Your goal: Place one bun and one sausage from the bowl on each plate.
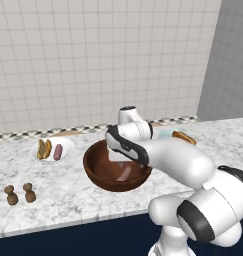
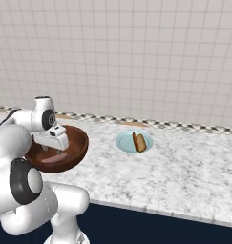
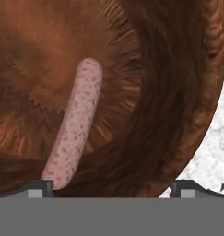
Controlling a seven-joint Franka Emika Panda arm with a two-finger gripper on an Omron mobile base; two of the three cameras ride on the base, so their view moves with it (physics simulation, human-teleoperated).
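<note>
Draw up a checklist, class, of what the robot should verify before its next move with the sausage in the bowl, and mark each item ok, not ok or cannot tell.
1. A sausage is left in the bowl: ok, one lies on the bowl's floor.
2. Gripper is over the bowl: ok, the hand view looks straight into it.
3. Jaws open enough to take the sausage: ok, the tips stand wide apart.
4. Jaws centred on the sausage: not ok, it lies by one tip, not midway.
5. White plate has bun and sausage: ok, both lie on it.
6. Blue-teal plate needs the sausage: ok, just a bun is on it.
</note>
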